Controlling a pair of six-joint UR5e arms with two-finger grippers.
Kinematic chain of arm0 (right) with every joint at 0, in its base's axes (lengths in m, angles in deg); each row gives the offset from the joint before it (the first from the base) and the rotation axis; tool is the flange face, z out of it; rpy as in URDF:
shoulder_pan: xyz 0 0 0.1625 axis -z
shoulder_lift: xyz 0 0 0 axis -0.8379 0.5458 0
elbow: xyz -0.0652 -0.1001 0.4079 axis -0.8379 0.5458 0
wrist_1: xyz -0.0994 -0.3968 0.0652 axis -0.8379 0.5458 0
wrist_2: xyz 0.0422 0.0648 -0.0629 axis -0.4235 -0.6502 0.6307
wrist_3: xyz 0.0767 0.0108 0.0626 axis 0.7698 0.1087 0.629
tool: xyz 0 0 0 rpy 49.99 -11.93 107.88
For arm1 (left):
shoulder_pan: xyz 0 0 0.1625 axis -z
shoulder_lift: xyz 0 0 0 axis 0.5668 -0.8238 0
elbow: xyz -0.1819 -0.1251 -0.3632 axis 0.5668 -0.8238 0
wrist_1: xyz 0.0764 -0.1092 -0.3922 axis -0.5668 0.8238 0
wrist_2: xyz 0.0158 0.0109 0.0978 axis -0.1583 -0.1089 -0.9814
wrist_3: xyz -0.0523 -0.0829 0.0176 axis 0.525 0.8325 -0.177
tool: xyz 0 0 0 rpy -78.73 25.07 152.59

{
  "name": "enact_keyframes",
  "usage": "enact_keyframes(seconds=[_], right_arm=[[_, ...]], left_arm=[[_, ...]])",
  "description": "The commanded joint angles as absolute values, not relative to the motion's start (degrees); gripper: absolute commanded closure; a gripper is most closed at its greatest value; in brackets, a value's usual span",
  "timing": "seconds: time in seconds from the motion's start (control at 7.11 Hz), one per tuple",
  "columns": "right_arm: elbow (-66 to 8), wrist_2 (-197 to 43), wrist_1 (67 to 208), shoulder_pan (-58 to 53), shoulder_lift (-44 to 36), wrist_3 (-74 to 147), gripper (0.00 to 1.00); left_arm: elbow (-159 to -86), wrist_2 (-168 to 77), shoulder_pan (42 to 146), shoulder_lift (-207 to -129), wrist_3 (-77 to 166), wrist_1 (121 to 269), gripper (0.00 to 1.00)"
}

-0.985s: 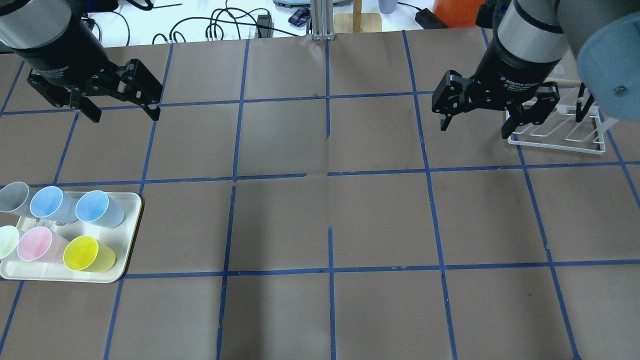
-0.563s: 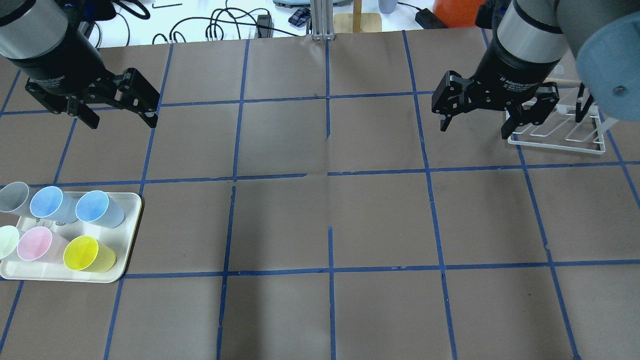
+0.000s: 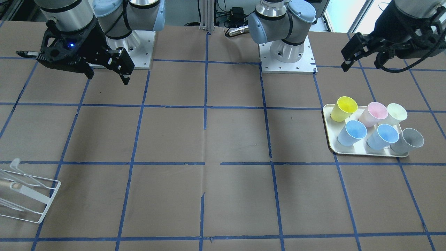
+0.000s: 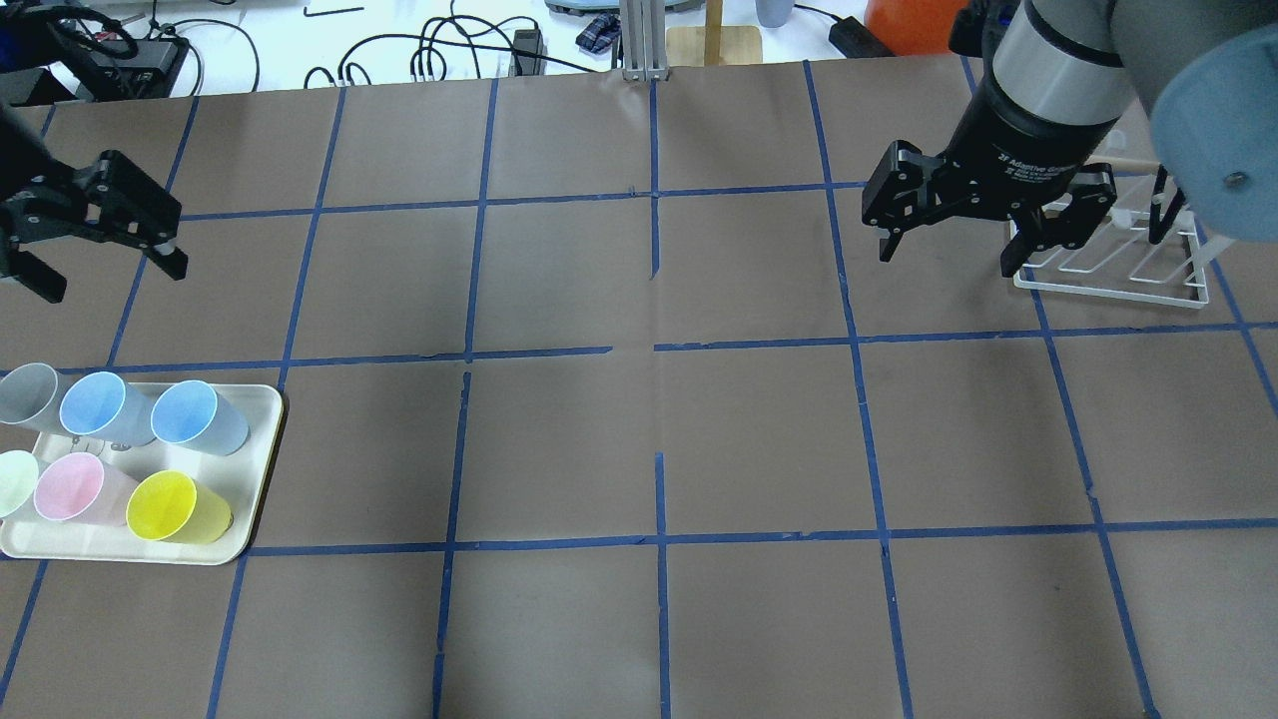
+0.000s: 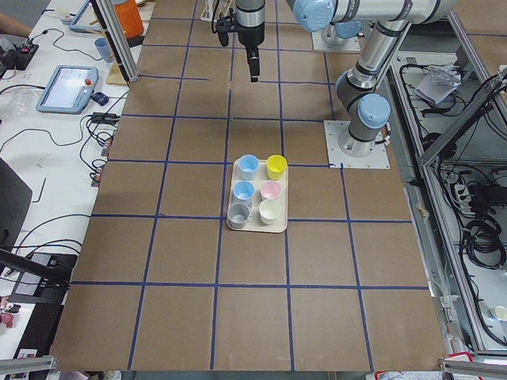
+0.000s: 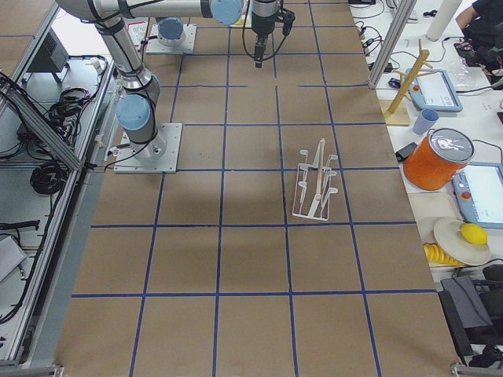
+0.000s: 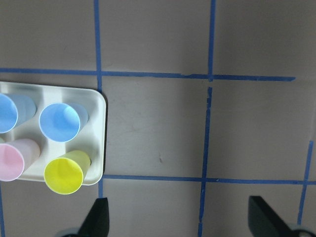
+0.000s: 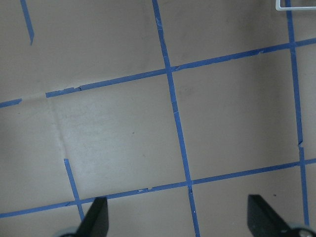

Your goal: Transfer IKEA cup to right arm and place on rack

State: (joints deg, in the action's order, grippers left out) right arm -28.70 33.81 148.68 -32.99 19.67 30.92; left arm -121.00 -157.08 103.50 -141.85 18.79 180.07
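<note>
Pick-up not yet begun: the bright yellow tapered plastic cup (image 4: pixel 178 507) stands mouth up in a corner of the cream rectangular tray (image 4: pixel 262 401).
It looks light, stiff and smooth, so a gentle grip across the upper wall seems best. The left gripper (image 4: pixel 112 276) and the right gripper (image 4: pixel 947 262) both hang empty with fingers spread.

Even bright light, soft shadows

The table (image 4: pixel 659 419) is covered in brown paper marked into squares by blue tape. A cream tray (image 4: pixel 262 469) lies on its left end, and a white wire rack (image 4: pixel 1108 293) stands toward the far right, well apart from the tray.
</note>
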Motion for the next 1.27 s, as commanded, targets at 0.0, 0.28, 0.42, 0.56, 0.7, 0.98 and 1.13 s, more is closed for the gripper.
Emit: enact_keyframes(seconds=[0.0,0.28,0.42,0.56,0.7,0.98,1.13], right_arm=[[-28.70,33.83,148.53,-32.99,19.66,30.99,0.00],[-28.70,33.83,148.44,-32.99,19.66,30.99,0.00],[-28.79,33.83,148.44,-32.99,19.66,30.99,0.00],[-28.79,33.83,148.36,-32.99,19.66,30.99,0.00],[-28.79,33.83,148.35,-32.99,19.66,30.99,0.00],[-28.79,33.83,148.27,-32.99,19.66,30.99,0.00],[-28.79,33.83,148.18,-32.99,19.66,30.99,0.00]], left_arm=[[-125.11,-156.72,94.34,-140.54,9.86,181.08,0.00],[-134.75,-156.37,80.74,-139.83,-2.89,178.46,0.00],[-140.63,-156.54,76.76,-139.83,-8.50,170.00,0.00],[-146.61,-156.63,75.15,-139.74,-12.39,162.18,0.00],[-150.93,-156.80,74.44,-139.74,-15.82,156.96,0.00],[-157.36,-156.45,71.90,-140.18,-18.58,148.78,0.00],[-158.87,-156.36,71.71,-141.83,-18.84,144.47,0.00]])
